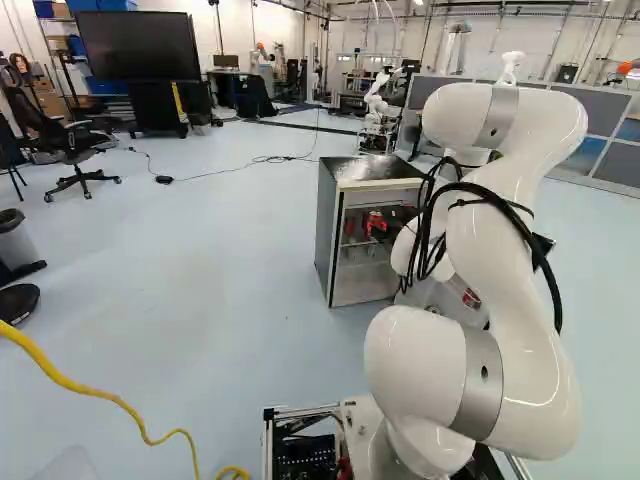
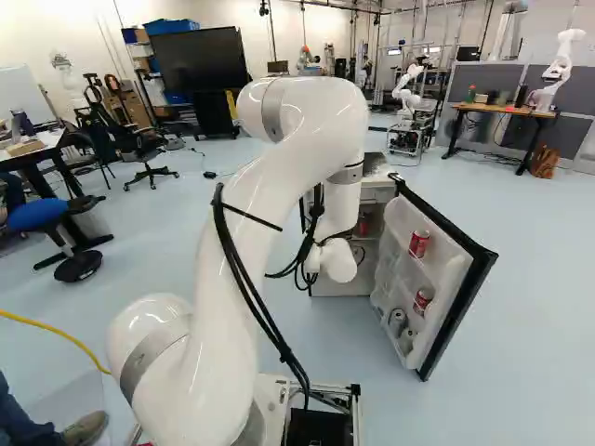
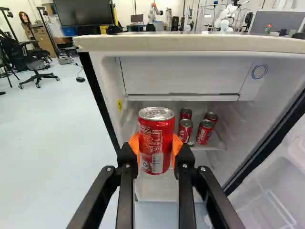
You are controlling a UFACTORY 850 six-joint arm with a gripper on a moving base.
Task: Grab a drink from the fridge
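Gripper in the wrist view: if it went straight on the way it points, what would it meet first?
Leading with the red can in its grip, the gripper would probably meet the fridge shelf first, near the standing cans; the held can hides that line, so depth is unclear.

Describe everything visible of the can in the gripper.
The can is red with white print, a barcode and a silver, metallic-looking lid. Held upright, it shows no dent and is clamped from two sides by the orange pads of the gripper. It hangs before the open fridge, nearer than the shelved cans; nothing else visibly touches it.
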